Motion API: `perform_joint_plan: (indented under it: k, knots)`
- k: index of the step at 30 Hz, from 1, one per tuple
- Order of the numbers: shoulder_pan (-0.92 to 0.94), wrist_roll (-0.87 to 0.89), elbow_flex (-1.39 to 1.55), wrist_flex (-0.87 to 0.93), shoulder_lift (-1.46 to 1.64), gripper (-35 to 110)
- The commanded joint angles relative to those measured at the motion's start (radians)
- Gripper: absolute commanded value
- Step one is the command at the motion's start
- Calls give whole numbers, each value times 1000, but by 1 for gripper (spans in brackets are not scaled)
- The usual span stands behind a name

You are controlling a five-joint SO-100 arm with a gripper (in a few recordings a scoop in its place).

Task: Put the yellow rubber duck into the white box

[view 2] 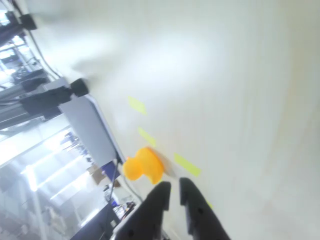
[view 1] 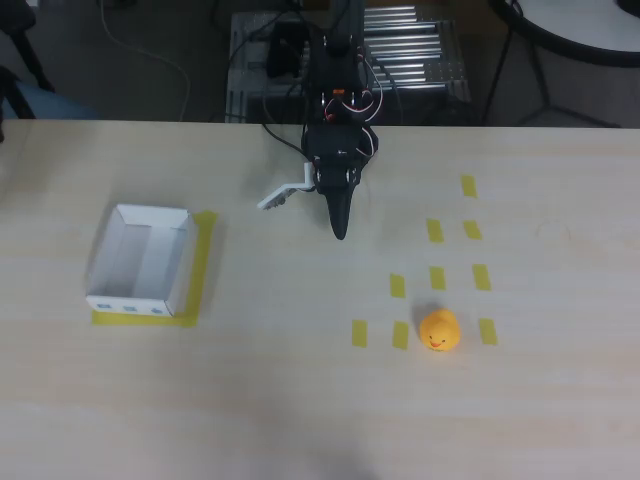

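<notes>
Glossy rounded yellow rubber duck (view 1: 439,331), boxy white box (view 1: 140,260)

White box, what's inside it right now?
The white box looks empty in the overhead view: bare white floor. The yellow rubber duck sits far away on the table.

From overhead we see the pale tabletop (view 1: 300,400) evenly and softly lit, the picture a little soft and grainy. Shadows are faint: a weak one beside the white box (view 1: 140,260), a small one under the yellow rubber duck (view 1: 439,331), and a broad dim patch along the bottom edge. In the wrist view we see heavy motion blur and a tilted scene. The tabletop washes out to near white toward the top, the background at left glares, and the dark end effector (view 2: 172,192) looks smeared.
</notes>
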Motion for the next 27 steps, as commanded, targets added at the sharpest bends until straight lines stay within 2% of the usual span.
perform_joint_plan:
  k: [1,7,12,18,27]
  knots:
    - [-14,-44,-72,46,-21,0]
    - [80,-133,-499,147,-330,0]
    - [60,-365,-927,307,-634,0]
    - [29,-594,-1301,508,-930,4]
    - [-55,-689,-1496,522,-1227,39]
